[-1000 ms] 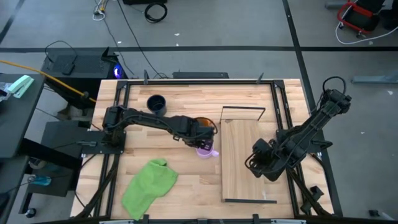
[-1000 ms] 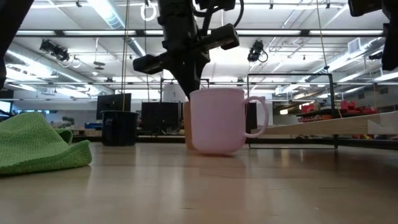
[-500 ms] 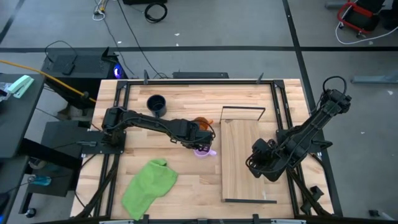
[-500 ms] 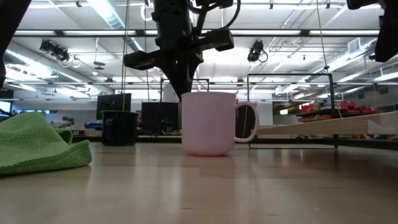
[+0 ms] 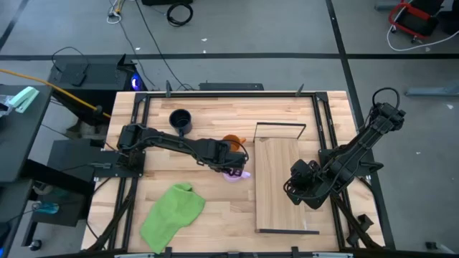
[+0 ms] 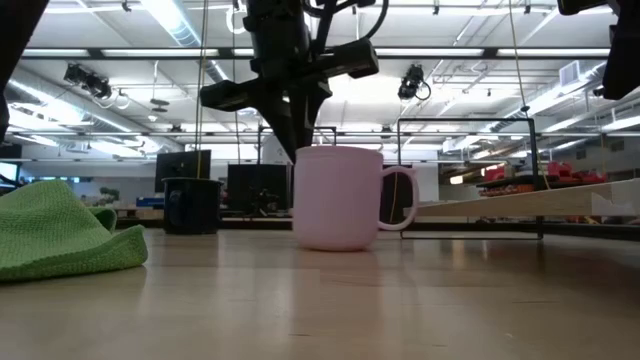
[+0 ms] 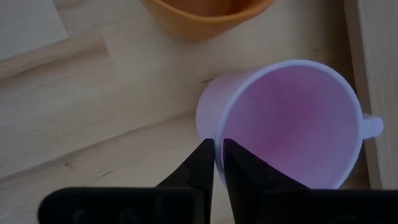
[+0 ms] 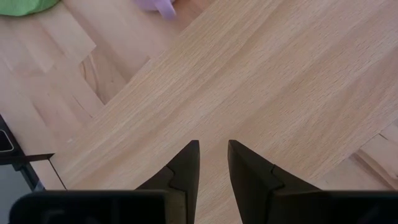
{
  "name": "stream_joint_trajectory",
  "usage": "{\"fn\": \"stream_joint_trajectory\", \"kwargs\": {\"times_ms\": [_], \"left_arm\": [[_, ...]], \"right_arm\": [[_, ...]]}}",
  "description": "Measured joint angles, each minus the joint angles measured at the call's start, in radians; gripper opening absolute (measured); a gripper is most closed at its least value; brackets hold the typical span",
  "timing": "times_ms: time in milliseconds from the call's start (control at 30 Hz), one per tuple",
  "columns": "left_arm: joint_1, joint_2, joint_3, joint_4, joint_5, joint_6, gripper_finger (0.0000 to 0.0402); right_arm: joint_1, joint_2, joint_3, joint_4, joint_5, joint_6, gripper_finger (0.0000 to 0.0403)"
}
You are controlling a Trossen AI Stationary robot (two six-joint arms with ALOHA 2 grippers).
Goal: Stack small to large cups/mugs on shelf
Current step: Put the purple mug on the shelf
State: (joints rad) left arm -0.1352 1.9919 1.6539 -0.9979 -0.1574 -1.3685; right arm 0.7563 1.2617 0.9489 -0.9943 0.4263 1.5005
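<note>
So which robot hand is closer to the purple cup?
Left. The left gripper straddles the purple cup's rim. The right gripper hovers over the shelf, well away.

light purple mug (image 7: pixel 292 118), orange mug (image 7: pixel 202 14), black mug (image 5: pixel 180 119), green cloth (image 5: pixel 172 213)

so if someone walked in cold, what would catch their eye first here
Probably the light purple mug standing upright near the table's middle, with the left gripper straddling its rim, one finger inside and one outside. Right behind it sits the orange mug, and beside both lies the shelf, bare, with the right gripper hovering open above it. A crumpled green cloth lies at the table's near left.
</note>
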Motion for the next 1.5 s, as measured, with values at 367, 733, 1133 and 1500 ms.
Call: {"fn": "stream_joint_trajectory", "kwargs": {"times_ms": [367, 733, 1133, 1500], "left_arm": [[-0.003, 0.000, 0.000, 0.102, 0.001, 0.055, 0.0047], [-0.007, 0.000, 0.000, 0.105, 0.004, 0.098, 0.0056], [-0.008, -0.026, 0.000, 0.094, 0.004, 0.125, 0.0083], [-0.002, -0.110, 0.000, 0.008, -0.003, 0.245, 0.0095]], "right_arm": [[0.000, 0.000, 0.000, 0.003, 0.000, 0.000, 0.0091], [0.000, 0.000, 0.000, 0.008, 0.000, 0.000, 0.0091], [0.000, 0.000, 0.000, 0.026, 0.000, 0.000, 0.0091], [-0.042, 0.000, 0.043, 0.059, -0.001, -0.034, 0.0091]]}}
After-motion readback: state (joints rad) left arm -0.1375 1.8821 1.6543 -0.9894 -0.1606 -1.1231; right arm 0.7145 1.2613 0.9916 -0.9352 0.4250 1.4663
